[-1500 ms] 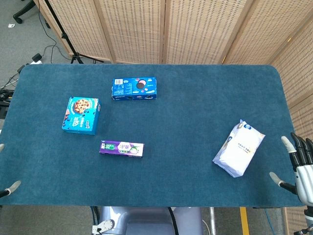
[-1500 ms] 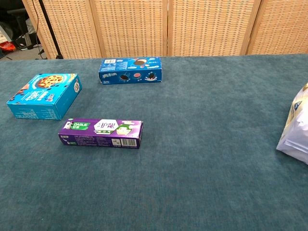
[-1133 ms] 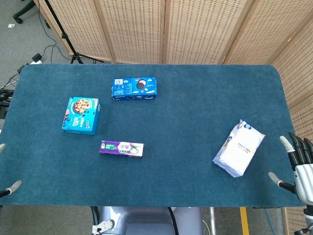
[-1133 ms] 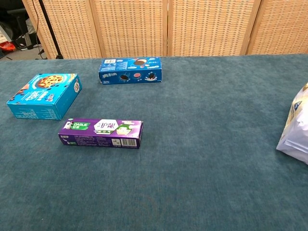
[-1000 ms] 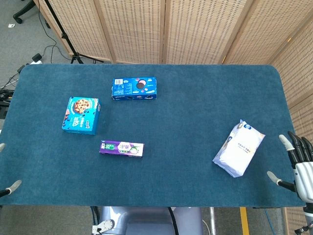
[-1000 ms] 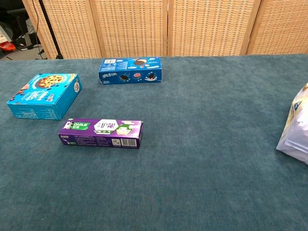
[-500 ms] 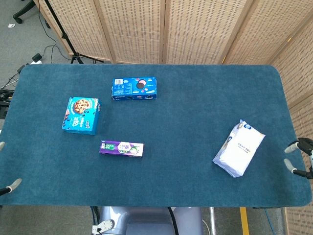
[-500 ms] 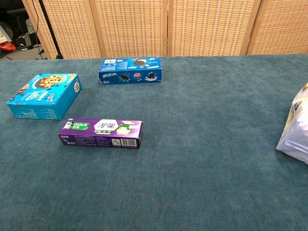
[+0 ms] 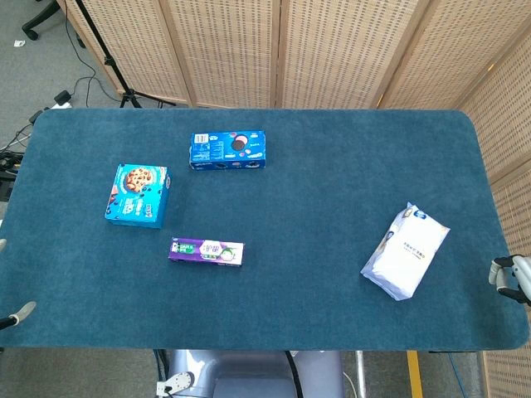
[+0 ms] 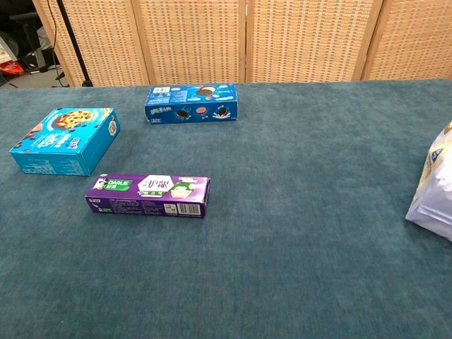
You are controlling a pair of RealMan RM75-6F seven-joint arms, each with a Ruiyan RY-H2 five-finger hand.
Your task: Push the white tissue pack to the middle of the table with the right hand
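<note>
The white tissue pack lies tilted near the table's right edge, toward the front; in the chest view only its left part shows at the right border. Only a small part of my right hand shows, at the head view's right border, its fingers over the table's edge. It is right of the pack, apart from it, its fingertips together and holding nothing. Of my left hand only fingertips show at the left border by the front corner, spread and empty. Neither hand appears in the chest view.
On the blue table lie a blue cookie box at the back, a teal cookie box at the left and a purple toothpaste box in front of them. Wicker screens stand behind.
My right hand has drawn back to the right, from fingers raised beside the table's corner to only a small part at the frame border. The tissue pack has not moved.
</note>
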